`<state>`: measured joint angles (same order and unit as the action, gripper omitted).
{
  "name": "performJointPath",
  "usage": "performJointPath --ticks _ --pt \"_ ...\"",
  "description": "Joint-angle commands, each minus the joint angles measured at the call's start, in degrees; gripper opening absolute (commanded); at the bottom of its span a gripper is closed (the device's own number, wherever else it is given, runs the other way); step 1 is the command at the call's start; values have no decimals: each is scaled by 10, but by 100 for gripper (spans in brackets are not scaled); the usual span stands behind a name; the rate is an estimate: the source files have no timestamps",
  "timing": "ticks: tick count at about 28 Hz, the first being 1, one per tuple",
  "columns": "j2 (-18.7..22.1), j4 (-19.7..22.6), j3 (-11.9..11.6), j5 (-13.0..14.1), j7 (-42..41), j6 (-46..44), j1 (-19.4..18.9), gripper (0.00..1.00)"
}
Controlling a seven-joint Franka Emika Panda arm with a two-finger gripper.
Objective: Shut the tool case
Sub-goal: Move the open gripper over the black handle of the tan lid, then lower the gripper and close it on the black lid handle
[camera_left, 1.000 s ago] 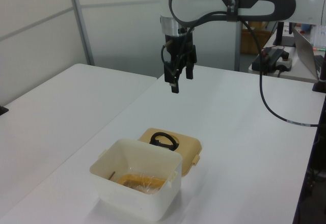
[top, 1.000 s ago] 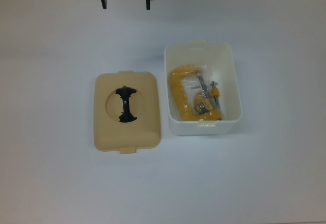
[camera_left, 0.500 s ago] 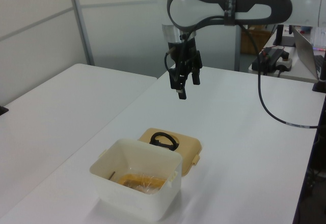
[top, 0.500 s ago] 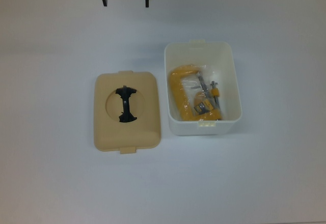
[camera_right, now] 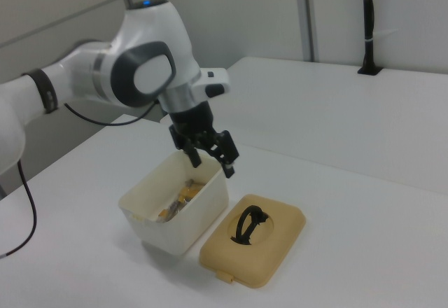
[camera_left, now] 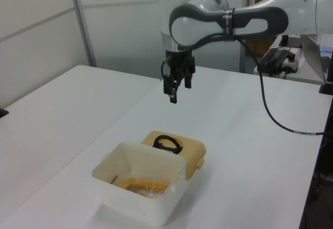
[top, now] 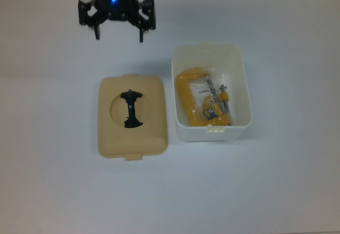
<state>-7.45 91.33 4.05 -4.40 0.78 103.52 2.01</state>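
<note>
1. Your gripper [top: 118, 32] hangs in the air above the surface [top: 276, 191], near its far edge in the top view. Its fingers are spread wide and hold nothing.

2. The lid [top: 133, 116] lies flat on the surface, toward the near edge from the gripper in the top view, almost straight below it in that picture. So your move, as I judge it, goes down and toward the near edge, with very little shift sideways.

3. The lid's long axis runs from the far edge to the near edge in the top view. The black handle [top: 130, 109] stands in the round recess and runs along this same axis, while the gripper's fingers are set apart across it. This looks suitable for closing on the handle without much turning.

4. The white box [top: 211, 91] stands open just beside the lid, on the top view's right, with a narrow gap between them. Yellow tools [top: 194, 103] lie inside. After the grasp, the lid must travel toward the top view's right to cover it.
</note>
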Motion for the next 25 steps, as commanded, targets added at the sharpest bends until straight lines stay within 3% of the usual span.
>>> performJointPath --ticks 1,5,13,19,23,25 --pt "-11 26 -2 -24 -7 55 -1 100" --pt "-27 25 0 -34 -16 56 -3 100" --pt "-76 32 1 -1 -27 129 2 100" --pt "-97 32 1 8 -25 138 2 100" --pt "-103 33 1 36 -28 138 2 100" --pt "-114 32 1 36 -28 138 2 100"
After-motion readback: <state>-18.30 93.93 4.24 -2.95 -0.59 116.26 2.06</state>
